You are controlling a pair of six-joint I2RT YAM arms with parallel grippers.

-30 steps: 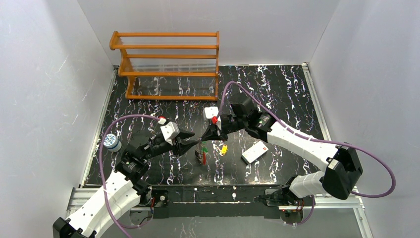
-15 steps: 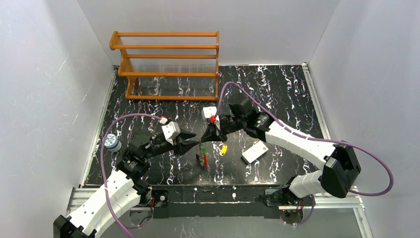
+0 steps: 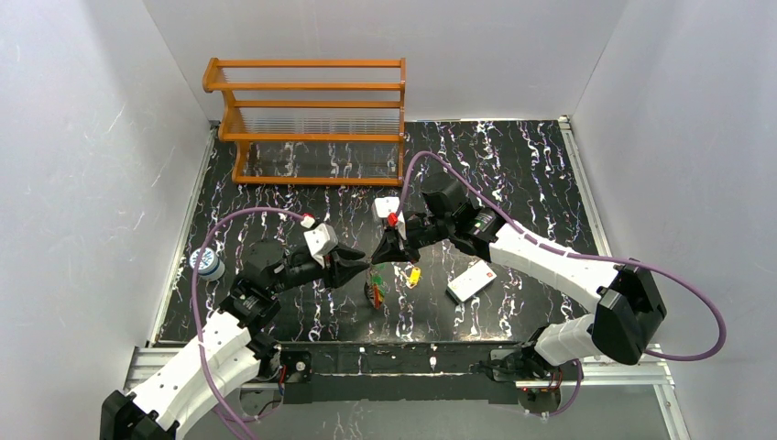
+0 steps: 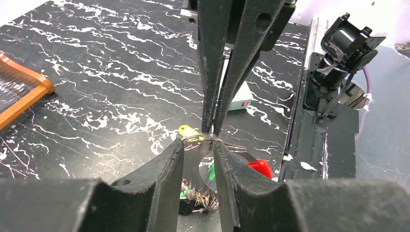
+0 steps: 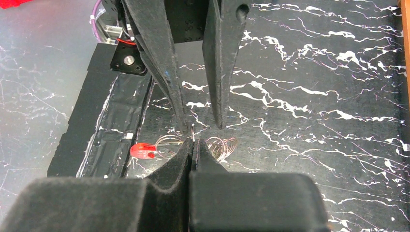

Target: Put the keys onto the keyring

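Observation:
My right gripper [image 3: 381, 256] is shut on a thin silver wire keyring [image 4: 212, 141] and holds it above the table; its tips also show in the right wrist view [image 5: 192, 144]. A red-headed key [image 4: 258, 167] and a green piece [image 4: 212, 171] hang by the ring. The yellow-headed key [image 3: 413, 276] lies on the table just right of it and also shows in the left wrist view [image 4: 188, 131]. My left gripper [image 3: 364, 268] is open, its fingertips [image 4: 176, 147] on either side of the ring right under the right gripper's tips. A tangle of wire loops [image 4: 200, 202] lies below.
A flat white box with a red mark [image 3: 470, 280] lies right of the yellow key. An orange wooden rack [image 3: 311, 119] stands at the back left. A small white cup [image 3: 208, 264] stands near the left edge. The table's front rail [image 3: 394, 357] is close below.
My left gripper has hardly moved. The right arm has hardly moved.

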